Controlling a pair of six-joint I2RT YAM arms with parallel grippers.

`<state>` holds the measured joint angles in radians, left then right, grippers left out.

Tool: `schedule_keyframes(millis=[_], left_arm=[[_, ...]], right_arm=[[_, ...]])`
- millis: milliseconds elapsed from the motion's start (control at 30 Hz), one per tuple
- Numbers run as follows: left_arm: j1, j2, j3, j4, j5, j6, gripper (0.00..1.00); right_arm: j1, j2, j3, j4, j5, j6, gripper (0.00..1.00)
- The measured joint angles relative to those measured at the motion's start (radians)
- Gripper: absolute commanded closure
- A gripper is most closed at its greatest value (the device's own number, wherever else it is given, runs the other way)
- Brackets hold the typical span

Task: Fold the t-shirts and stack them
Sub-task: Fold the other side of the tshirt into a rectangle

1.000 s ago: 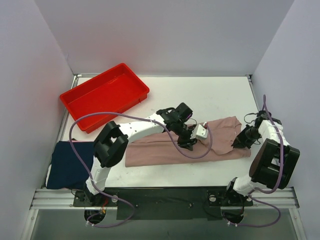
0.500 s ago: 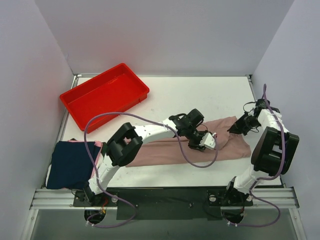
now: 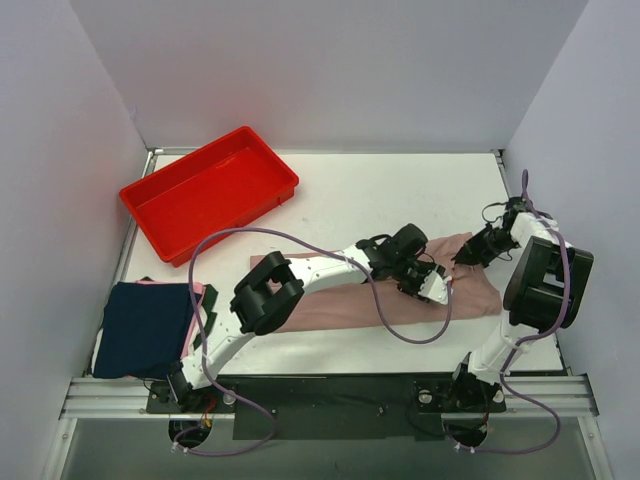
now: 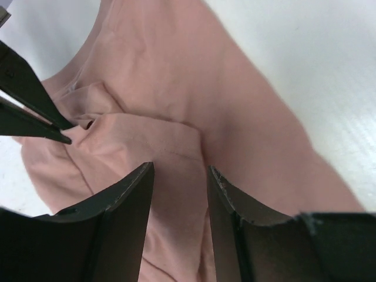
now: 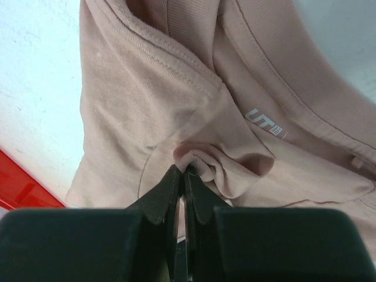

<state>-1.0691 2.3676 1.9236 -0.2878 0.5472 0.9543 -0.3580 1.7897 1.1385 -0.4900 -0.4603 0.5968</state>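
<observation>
Edges first: the pink t-shirt (image 3: 330,308) stretches across the centre and right of the table (image 3: 400,190). Its right end stops just short of the table's right edge, and its lower hem is near the front edge. White tabletop lies bare above the shirt, toward the top of the frame, as far as the back wall. At upper left the red tray (image 3: 205,190) sits at an angle, well apart from the pink cloth.

Both tools work the shirt's right end, near each other. The right gripper (image 3: 466,257) is clenched on a small puckered pinch of pink fabric, seen bunched at its tips in the right wrist view (image 5: 185,171), below a white printed neck label (image 5: 263,123). The left gripper (image 4: 179,176) hangs over the cloth with its jaws parted. A soft ridge of fabric runs under the gap, and it grasps nothing I can see.

The navy t-shirt (image 3: 145,330) lies folded at lower left, by the table's left edge.

Count: at least three shirts, one tray, two grippers.
</observation>
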Motion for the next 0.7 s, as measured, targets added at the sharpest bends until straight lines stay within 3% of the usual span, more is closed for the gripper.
schedule_keyframes(millis=[467, 500, 533, 633, 700], left_arm=[[-0.006, 0.026, 0.026, -0.058, -0.075, 0.126, 0.44], [-0.007, 0.027, 0.025, -0.063, -0.079, 0.136, 0.47], [-0.008, 0.028, 0.026, -0.067, -0.085, 0.15, 0.56], [-0.011, 0.036, 0.026, -0.063, -0.114, 0.169, 0.99], [-0.013, 0.04, 0.026, -0.059, -0.135, 0.162, 1.0]], right_arm=[[0.013, 0.008, 0.018, 0.0, 0.034, -0.002, 1.0], [0.013, 0.008, 0.019, 0.0, 0.035, -0.003, 1.0], [0.013, 0.008, 0.019, 0.0, 0.037, -0.005, 1.0], [0.013, 0.008, 0.019, 0.0, 0.043, -0.013, 1.0], [0.013, 0.008, 0.019, -0.002, 0.046, -0.019, 1.0]])
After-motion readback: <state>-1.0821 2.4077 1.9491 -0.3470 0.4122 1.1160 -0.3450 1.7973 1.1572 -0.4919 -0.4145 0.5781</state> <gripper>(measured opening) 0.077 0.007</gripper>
